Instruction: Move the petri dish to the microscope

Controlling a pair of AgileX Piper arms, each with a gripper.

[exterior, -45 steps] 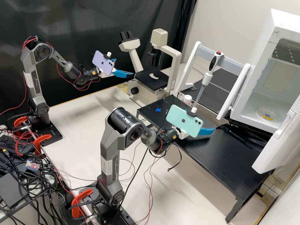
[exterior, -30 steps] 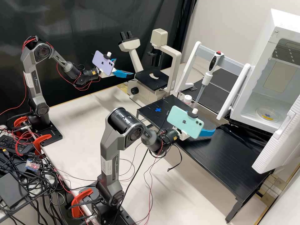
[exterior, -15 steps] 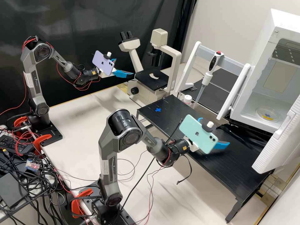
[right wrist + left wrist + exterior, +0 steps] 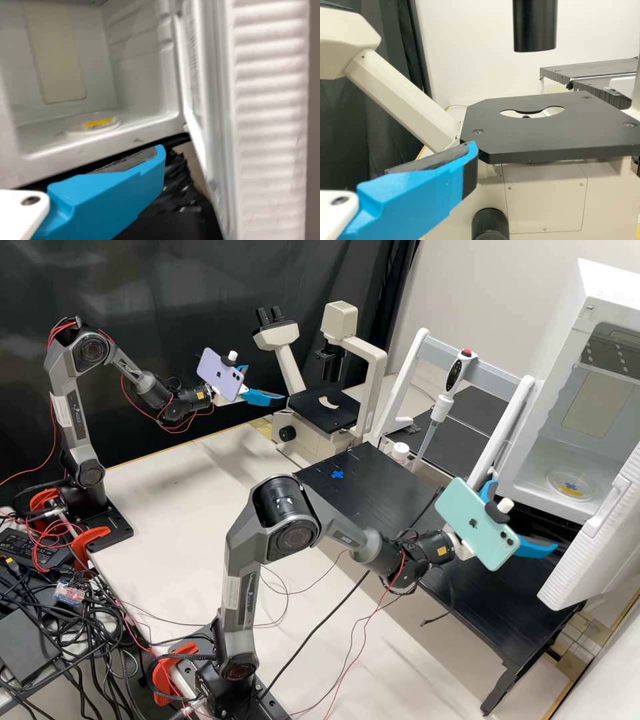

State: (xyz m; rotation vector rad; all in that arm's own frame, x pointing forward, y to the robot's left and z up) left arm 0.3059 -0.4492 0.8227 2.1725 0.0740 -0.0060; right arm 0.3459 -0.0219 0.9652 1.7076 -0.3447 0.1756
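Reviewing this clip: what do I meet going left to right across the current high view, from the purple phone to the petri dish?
Purple phone → left gripper → microscope → pipette → right gripper → petri dish

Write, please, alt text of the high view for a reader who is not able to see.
Petri dish on the floor of an open white cabinet, with the right end effector open just outside it. The left end effector is open near the microscope. Between microscope and cabinet, a pipette hangs on a stand.
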